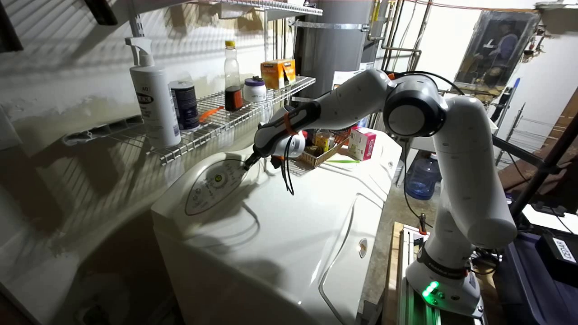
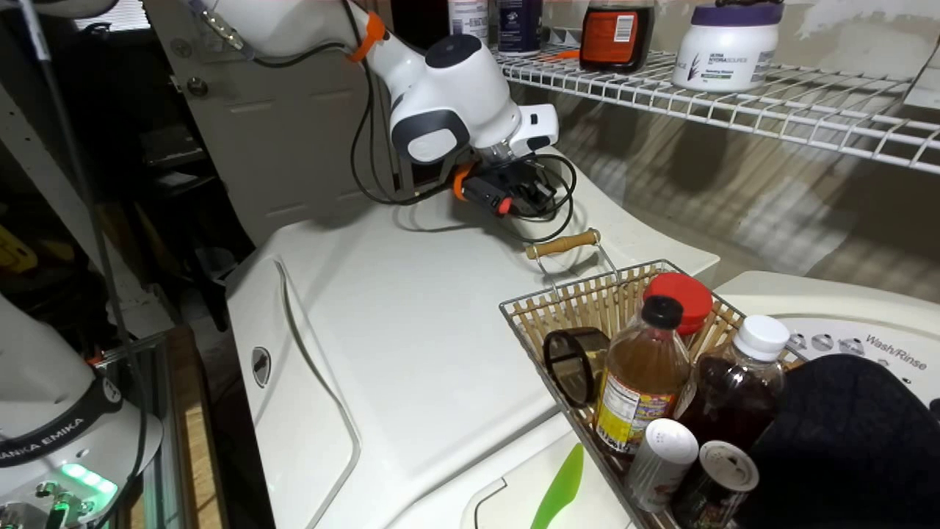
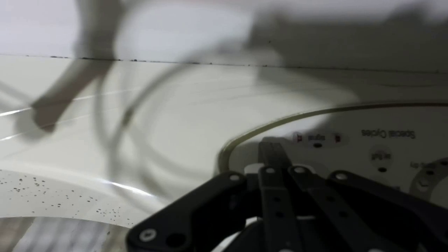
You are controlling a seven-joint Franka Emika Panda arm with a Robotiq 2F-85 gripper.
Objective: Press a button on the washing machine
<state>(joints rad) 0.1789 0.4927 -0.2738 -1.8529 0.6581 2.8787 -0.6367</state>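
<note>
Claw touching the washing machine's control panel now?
Cannot tell: in an exterior view and the wrist view, the claw overlaps one end of the control panel, but neither shows plain contact or a gap.

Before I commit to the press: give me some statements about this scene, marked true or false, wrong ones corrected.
The gripper is at one end of the control panel on the washing machine. True.
The gripper is wide open. False: it looks shut.
The base lights glow red. False: the base lights are green.
The spray bottle stands on the wire shelf. True.
The basket sits on the wire shelf. False: the basket is lower down.
In the wrist view, the lettering is upside down. True.
</note>
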